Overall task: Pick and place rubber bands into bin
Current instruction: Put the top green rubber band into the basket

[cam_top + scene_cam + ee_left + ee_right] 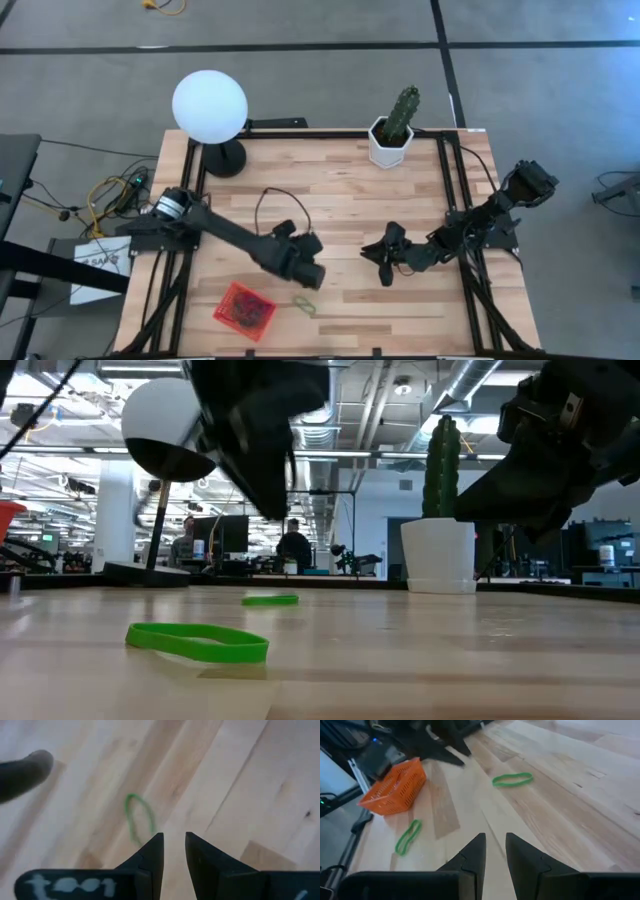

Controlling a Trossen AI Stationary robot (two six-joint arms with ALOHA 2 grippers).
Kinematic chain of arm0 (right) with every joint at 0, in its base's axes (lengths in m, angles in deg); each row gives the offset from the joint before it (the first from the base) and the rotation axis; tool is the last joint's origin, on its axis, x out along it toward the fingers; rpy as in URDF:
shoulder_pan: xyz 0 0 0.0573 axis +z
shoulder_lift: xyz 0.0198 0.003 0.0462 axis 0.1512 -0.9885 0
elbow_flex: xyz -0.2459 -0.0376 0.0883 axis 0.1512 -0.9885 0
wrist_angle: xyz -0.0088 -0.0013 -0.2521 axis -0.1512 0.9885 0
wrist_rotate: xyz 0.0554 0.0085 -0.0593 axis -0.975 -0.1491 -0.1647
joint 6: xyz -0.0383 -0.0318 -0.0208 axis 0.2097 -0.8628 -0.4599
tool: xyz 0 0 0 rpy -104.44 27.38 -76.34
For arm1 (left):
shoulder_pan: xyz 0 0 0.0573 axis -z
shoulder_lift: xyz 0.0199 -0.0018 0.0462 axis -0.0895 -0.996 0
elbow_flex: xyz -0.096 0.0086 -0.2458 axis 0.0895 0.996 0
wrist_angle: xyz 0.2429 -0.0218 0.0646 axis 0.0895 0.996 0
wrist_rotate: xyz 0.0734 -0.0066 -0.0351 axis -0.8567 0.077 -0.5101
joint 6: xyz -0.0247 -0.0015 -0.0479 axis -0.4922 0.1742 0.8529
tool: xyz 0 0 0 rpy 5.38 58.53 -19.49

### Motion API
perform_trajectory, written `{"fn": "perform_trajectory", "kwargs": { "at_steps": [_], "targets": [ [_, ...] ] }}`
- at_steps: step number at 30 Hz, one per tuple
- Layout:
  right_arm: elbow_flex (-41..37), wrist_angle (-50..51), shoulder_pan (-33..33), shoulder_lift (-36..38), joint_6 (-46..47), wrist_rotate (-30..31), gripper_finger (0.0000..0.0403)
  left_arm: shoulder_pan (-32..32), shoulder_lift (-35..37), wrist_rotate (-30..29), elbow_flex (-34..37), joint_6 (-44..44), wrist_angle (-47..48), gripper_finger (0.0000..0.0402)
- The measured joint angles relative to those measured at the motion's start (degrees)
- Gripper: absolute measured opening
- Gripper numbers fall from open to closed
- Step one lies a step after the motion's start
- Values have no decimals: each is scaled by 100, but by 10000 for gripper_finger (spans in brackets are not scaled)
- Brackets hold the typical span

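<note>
Already the bin (244,310) near the table's (340,190) front edge holds a tangle of rubber bands (247,311), so much of the sorting looks done. At least two green bands remain out on the wood: one just beside the bin (304,305), and the right wrist view shows it (408,836) along with another farther off (512,780).

The left gripper (315,274) hangs low over the table close to the bin, probably because its next target is the loose green band (137,817) lying ahead of its fingertips (154,851). Its jaws stand only slightly parted and hold nothing. The right gripper (385,262) waits mid-table, jaws likewise barely apart and empty — likely kept back so the arms do not cross.

A lamp (209,106) and a potted cactus (396,130) sit along the far edge, clear of the work. Pale markings show on the left wrist's housing, but they cannot be read; no brand name is legible anywhere.
</note>
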Motion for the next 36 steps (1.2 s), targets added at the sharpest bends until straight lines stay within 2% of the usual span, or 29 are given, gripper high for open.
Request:
{"fn": "perform_trajectory", "kwargs": {
  "at_steps": [4,12,28,36],
  "targets": [
    [2,156,0,0,-8,-2,70,-450,-3,607,619,-343,-909,71],
    [2,461,0,-2,-8,-2,70,-873,-2,1043,1006,-319,-1268,71],
    [2,544,0,-2,53,-2,70,-1173,-40,1103,1008,-531,-1507,71],
    [2,503,17,-2,62,-4,70,-1171,-442,1247,991,-469,-1785,71]
  ]
}}
